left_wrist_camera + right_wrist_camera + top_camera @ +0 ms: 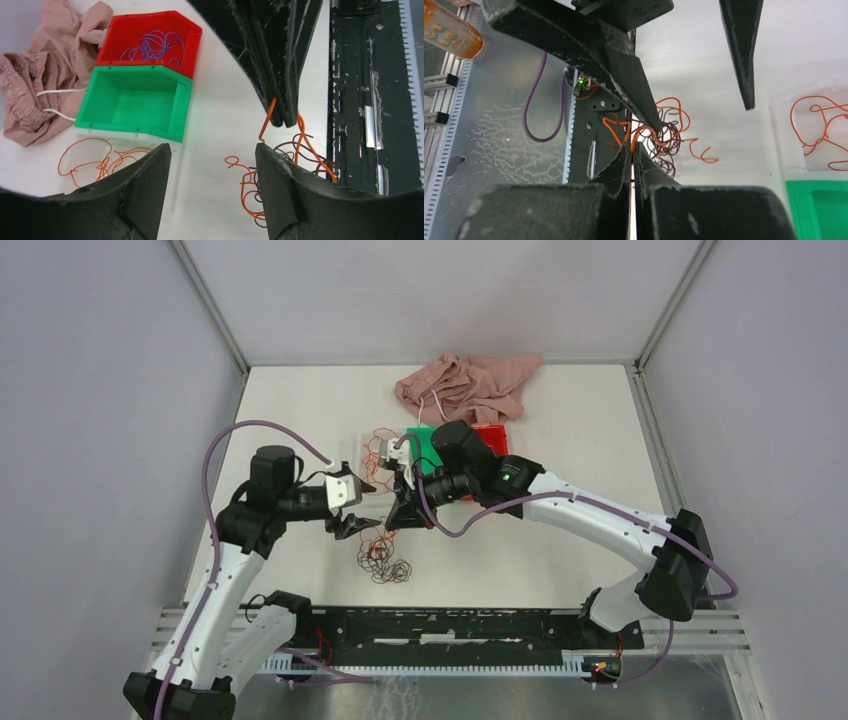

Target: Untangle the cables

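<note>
White desk [560,540] inside a grey-walled enclosure, with a black rail along its near edge. Left arm [235,570] rises from its base and bends inward, wrist level. Right arm [600,520] reaches diagonally across the desk to the centre, wrist pitched down. The two wrists nearly meet above the near-centre of the desk. Crumpled pink cloth [465,385] with white drawstrings lies at the far edge, touching the bins. Red bin [145,63] and green bin [182,107] stand side by side, walls touching. The red bin contains curly blue wires [152,45]; the green bin shows only its floor. A clear tray [781,130] just beside the green bin carries loose orange wires [100,160]. The cables [385,560] are thin curly wires, orange and dark brown, in a loose tangle on the desk near the rail, below both wrists. Right tool [632,147] is fully closed, pinching one orange strand [267,117] that loops up out of the tangle. Left tool [212,146] stands wide apart with nothing between its fingers, hovering just beside the tangle and facing the right tool. An orange tag [449,35] at the corner of the right wrist view bears pale characters too blurred to read.
</note>
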